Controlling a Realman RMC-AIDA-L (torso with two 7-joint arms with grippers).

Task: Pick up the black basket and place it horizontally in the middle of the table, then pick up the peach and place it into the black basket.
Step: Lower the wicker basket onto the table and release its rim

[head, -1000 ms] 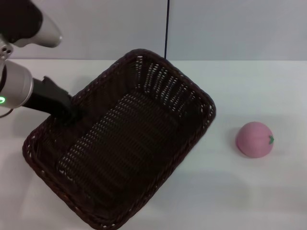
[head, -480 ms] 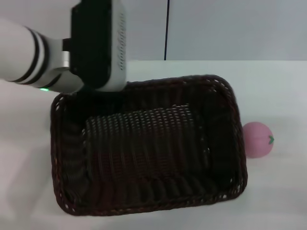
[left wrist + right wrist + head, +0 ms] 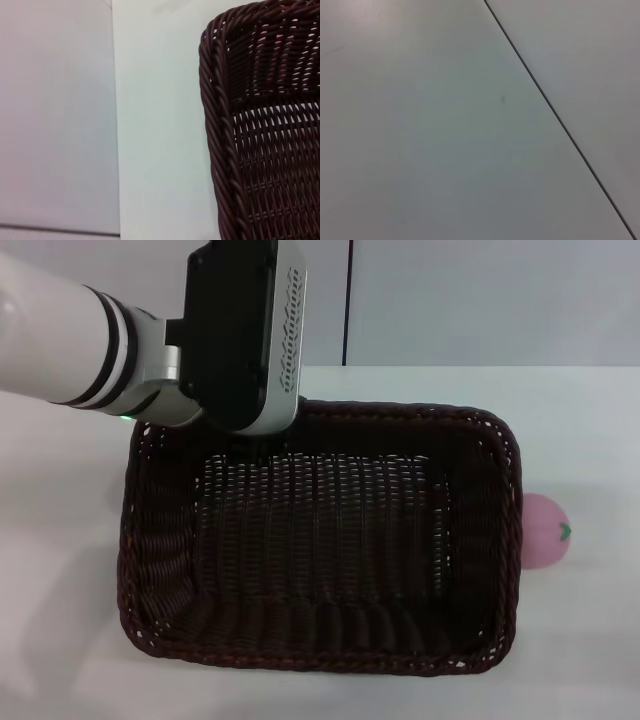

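The black basket (image 3: 320, 658) lies with its long side across the white table (image 3: 590, 420), open side up and nothing inside it. My left gripper (image 3: 262, 442) is at the left part of the basket's far rim, under its black and white wrist housing, and is shut on that rim. The basket's braided rim shows at the right of the left wrist view (image 3: 220, 145). The pink peach (image 3: 549, 531) sits on the table just right of the basket, partly hidden by the rim. My right gripper is out of view.
A dark vertical seam (image 3: 348, 300) runs down the grey wall behind the table. Bare tabletop shows left of the basket (image 3: 60, 510) and at the far right. The right wrist view shows only a plain grey surface with a dark line (image 3: 555, 115).
The basket has turned from a diagonal to lying across the table and has shifted right, close to the peach. My left arm swung in over its far rim with it.
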